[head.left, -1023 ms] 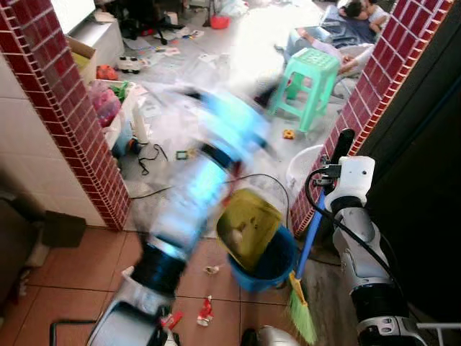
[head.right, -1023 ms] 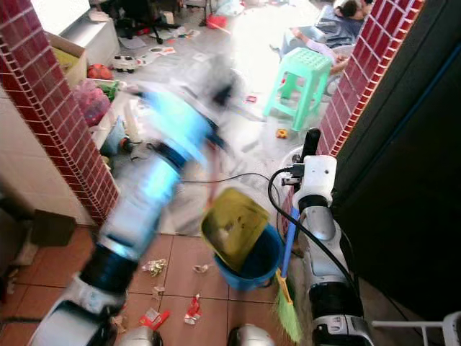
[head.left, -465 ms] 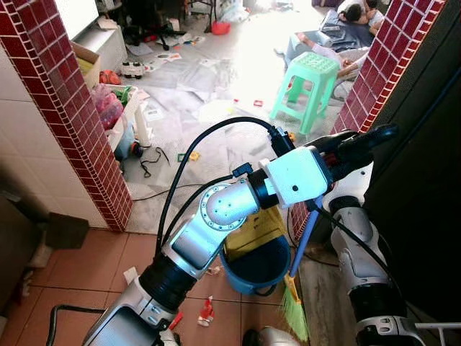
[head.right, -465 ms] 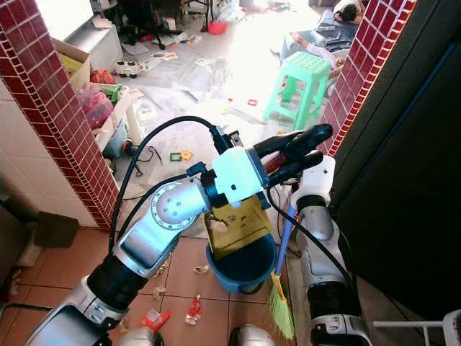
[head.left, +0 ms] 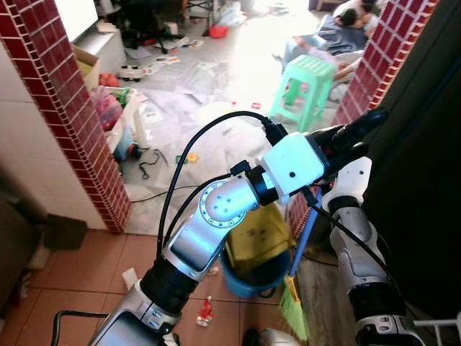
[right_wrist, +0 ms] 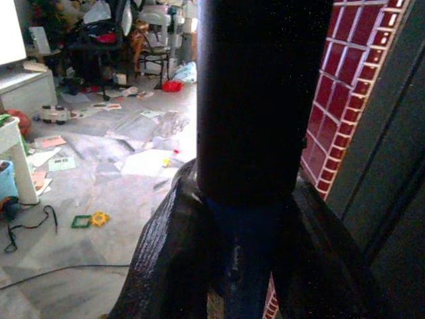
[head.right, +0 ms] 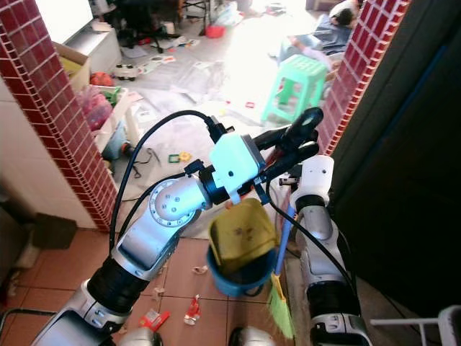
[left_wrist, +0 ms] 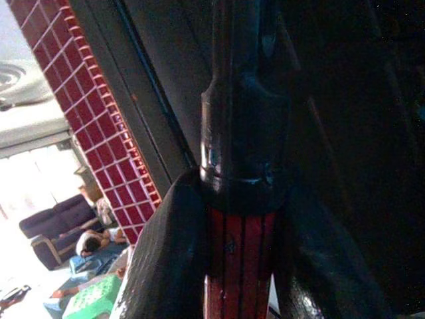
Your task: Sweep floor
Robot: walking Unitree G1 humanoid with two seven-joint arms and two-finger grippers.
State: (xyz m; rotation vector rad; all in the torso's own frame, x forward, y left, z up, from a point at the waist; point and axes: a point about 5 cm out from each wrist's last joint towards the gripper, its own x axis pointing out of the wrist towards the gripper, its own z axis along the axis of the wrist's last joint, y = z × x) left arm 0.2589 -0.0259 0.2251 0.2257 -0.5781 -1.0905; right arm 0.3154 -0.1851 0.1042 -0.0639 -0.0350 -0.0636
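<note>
Two end effectors (head.left: 349, 137) (right_wrist: 232, 279), one broom (head.left: 299, 267).

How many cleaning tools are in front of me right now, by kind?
Broom: 1
Dustpan: 1
Bucket: 1
Total: 3

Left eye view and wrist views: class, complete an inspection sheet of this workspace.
Surface: terracotta tiled floor, littered.
Job's things: blue-handled green-bristled broom; yellow plastic dustpan above round blue plastic bucket.
Clutter: paper scraps; toys and papers on grey floor beyond.
Grippers: left gripper jaws shut on red ribbed handle; right gripper jaws shut on broom.
Cables: black cable over left arm; black cord on floor.
Surroundings: red-tiled pillars, green plastic stool, person lying beyond.
</note>
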